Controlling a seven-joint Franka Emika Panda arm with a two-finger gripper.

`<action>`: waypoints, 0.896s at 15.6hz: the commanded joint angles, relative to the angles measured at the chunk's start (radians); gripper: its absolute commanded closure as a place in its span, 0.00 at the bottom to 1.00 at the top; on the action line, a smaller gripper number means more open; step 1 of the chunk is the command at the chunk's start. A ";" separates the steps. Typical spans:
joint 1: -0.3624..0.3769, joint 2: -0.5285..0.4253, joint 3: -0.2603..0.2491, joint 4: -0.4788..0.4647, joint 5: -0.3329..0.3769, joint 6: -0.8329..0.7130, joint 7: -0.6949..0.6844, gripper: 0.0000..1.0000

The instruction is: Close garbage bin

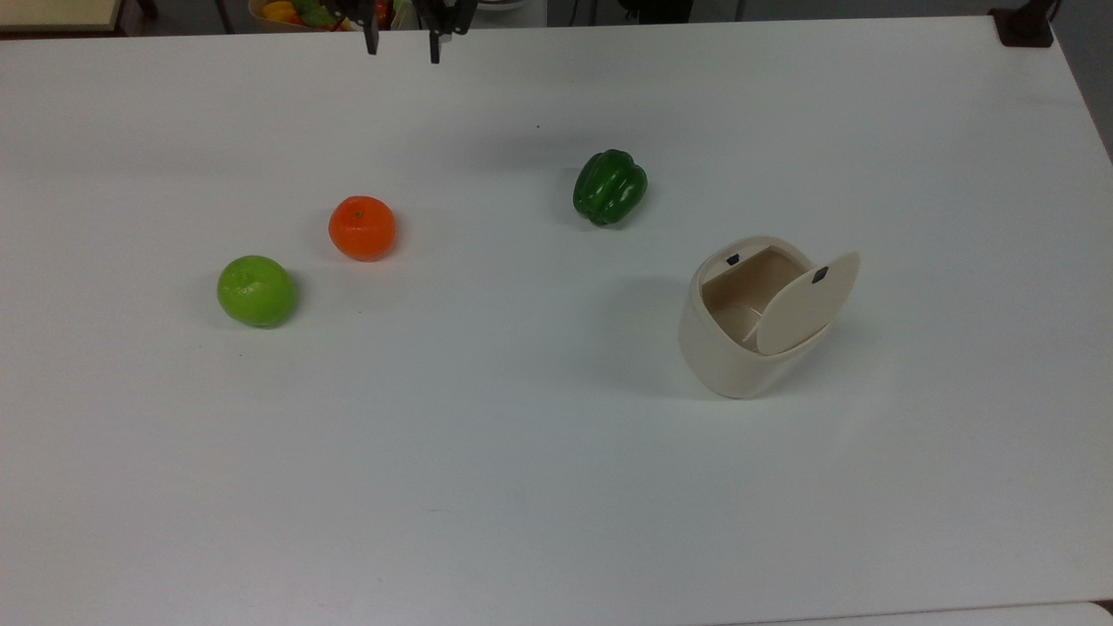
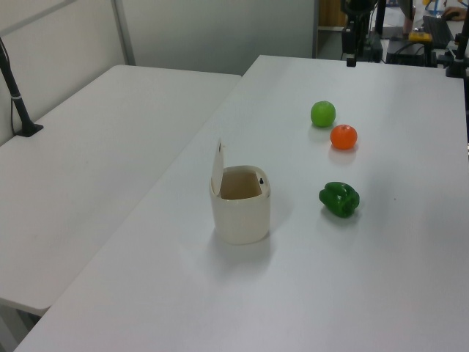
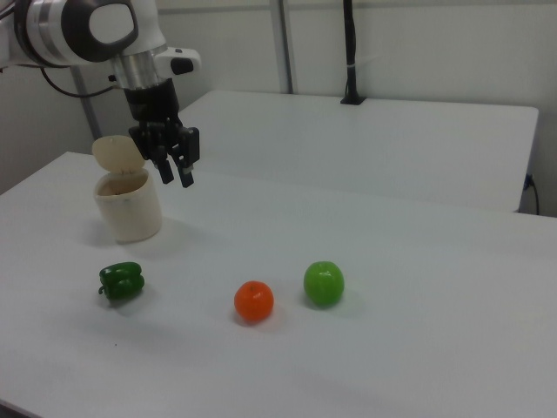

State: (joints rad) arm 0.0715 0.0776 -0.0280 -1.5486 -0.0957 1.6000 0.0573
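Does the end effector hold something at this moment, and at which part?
Nothing is held. The end effector hangs open in the air with an empty gap between its fingers, apart from the garbage bin, whose lid stands open.

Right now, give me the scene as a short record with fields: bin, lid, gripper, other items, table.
bin: cream tub, upright on the table, at the top view's right
lid: hinged up, bin open, inside looks empty
gripper: fingers apart, holding nothing, up in the air, apart from the bin
other items: green pepper, orange, green apple, all loose on the table, none touching
table: white
task state: lid not yet closed
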 commanded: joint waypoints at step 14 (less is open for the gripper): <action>0.011 0.013 0.000 -0.022 0.010 0.075 -0.051 1.00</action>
State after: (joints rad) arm 0.0718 0.0853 -0.0271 -1.5522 -0.0949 1.6096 0.0300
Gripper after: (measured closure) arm 0.991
